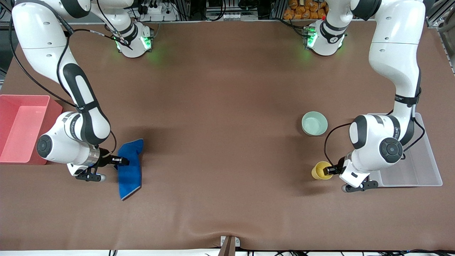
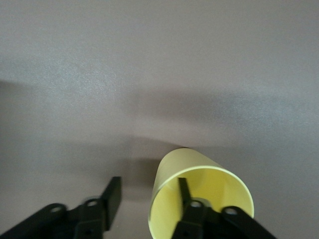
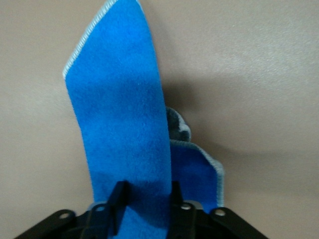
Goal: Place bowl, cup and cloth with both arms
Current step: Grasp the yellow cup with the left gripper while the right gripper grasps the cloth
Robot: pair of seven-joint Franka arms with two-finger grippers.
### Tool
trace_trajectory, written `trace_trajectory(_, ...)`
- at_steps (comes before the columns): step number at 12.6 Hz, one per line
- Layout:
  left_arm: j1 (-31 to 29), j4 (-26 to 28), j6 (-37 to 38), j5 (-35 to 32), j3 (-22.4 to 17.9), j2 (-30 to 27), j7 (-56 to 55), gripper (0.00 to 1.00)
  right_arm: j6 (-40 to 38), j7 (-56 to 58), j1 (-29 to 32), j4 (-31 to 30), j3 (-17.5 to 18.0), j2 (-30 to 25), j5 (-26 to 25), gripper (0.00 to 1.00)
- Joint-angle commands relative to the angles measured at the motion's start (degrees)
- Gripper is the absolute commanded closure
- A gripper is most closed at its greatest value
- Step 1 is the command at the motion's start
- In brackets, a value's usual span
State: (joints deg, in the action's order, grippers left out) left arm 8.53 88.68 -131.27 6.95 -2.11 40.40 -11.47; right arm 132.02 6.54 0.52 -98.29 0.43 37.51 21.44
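The blue cloth lies folded on the table near the right arm's end, shown close in the right wrist view. My right gripper is low over its middle, fingers apart with cloth between and under them. The yellow cup stands near the left arm's end, nearer the front camera than the pale green bowl. My left gripper is open at the cup. One finger is inside it. The other finger is outside, apart from the wall.
A pink bin stands at the right arm's end of the table beside the right arm. A clear shallow tray lies at the left arm's end, partly under the left arm. The brown table spreads between cloth and cup.
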Motion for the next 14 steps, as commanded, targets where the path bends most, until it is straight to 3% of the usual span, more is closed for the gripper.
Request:
trace_trajectory(1,0.44,-0.34,0.49,0.00,-0.44,-0.67,-0.22,1.00,-0.01,0.58,-0.17,-1.55,-0.08,-2.00,2.65,1.00)
trace_trajectory(8,-2.45,-4.92,8.31,0.09,-0.88,-4.61,-0.05,1.00,-0.01,-0.47,0.18,0.64,-0.43,-3.75,2.56,1.00)
trace_trajectory(11,-5.01,-4.92,11.03,-0.18,-1.32,-7.61,0.65,1.00,-2.80,-0.47,0.09,0.73,-0.69,-7.87,1.77,1.00)
trace_trajectory(14,-10.00,-5.00,16.12,-5.00,-1.59,-10.33,6.25,1.00,-8.08,-0.12,1.23,0.38,-0.87,-13.05,-0.06,1.00)
